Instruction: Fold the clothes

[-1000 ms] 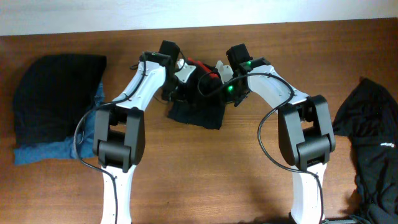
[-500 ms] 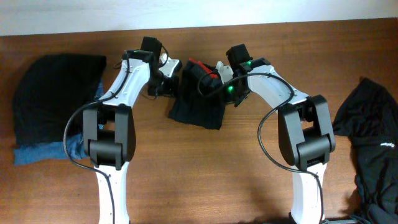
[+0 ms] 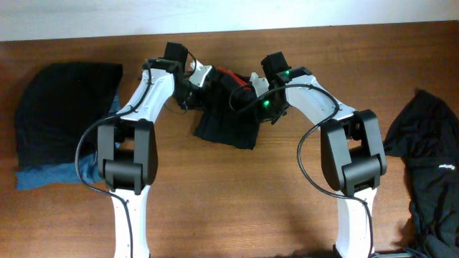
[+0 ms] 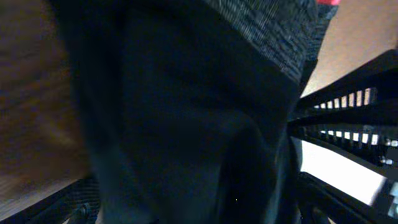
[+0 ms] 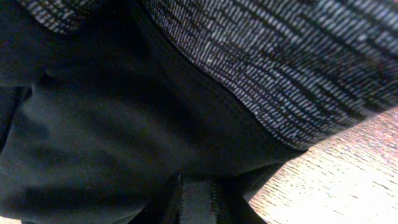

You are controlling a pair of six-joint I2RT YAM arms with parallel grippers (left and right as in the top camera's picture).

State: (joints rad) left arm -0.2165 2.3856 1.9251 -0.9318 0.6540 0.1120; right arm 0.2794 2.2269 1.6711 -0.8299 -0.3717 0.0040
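The black leggings [image 3: 228, 123] lie bunched at the table's middle back, their grey-speckled waistband [image 5: 292, 56] and coral-red edge [image 3: 231, 74] turned up. My left gripper [image 3: 201, 77] is at the bundle's upper left corner, open, and black cloth [image 4: 186, 124] lies between its wide-set fingers [image 4: 69, 200]. On the bundle's upper right, my right gripper [image 3: 255, 86] is shut on a fold of the leggings [image 5: 124, 124]. Its fingertips are buried in the fabric.
A black garment [image 3: 66, 107] lies heaped at the far left on top of a blue cloth [image 3: 46, 176]. Another black garment [image 3: 430, 154] with small white lettering [image 3: 447, 166] lies at the right edge. Bare wooden table [image 3: 237, 208] stretches in front of the arms.
My left gripper drew back left off the leggings, then came right again onto their upper left corner, staying open. The right arm and its grip have not moved.
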